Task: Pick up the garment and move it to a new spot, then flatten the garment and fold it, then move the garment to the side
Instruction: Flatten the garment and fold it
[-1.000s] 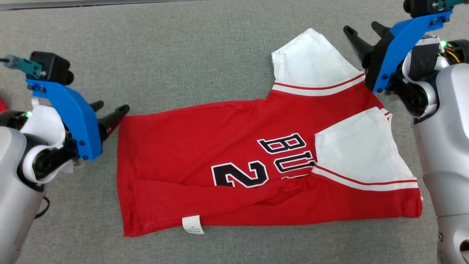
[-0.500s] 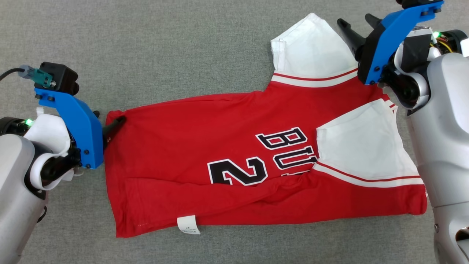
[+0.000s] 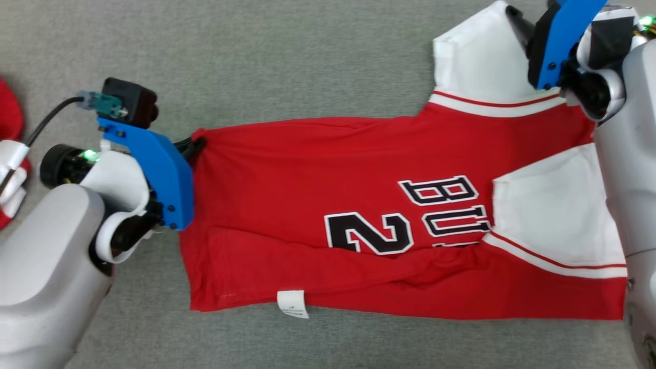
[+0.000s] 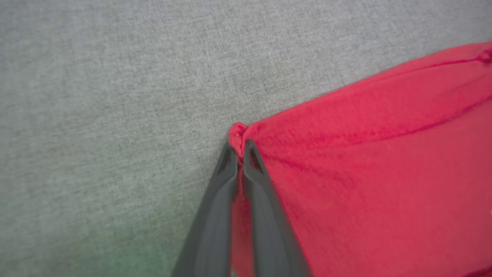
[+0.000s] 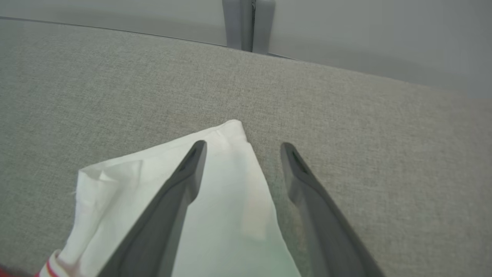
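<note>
The garment (image 3: 318, 184) is a red jersey with white sleeves and black lettering, lying spread on the grey cloth surface. My left gripper (image 3: 196, 142) is at its far left hem corner. In the left wrist view the left gripper (image 4: 240, 148) is shut on that bunched red corner of the garment (image 4: 365, 173). My right gripper (image 3: 518, 18) hovers at the upper white sleeve (image 3: 476, 61). In the right wrist view the right gripper (image 5: 242, 150) is open, one finger over the sleeve (image 5: 230, 192) and the other over bare grey cloth.
A white label (image 3: 292, 303) sticks out of the garment's near hem. Another piece of red cloth (image 3: 10, 113) lies at the far left edge. Behind the surface's back edge stands a grey wall with a post (image 5: 248, 23).
The head camera has shifted. My left gripper reached the hem corner and shut on it. My right gripper moved over the tip of the upper sleeve, still open.
</note>
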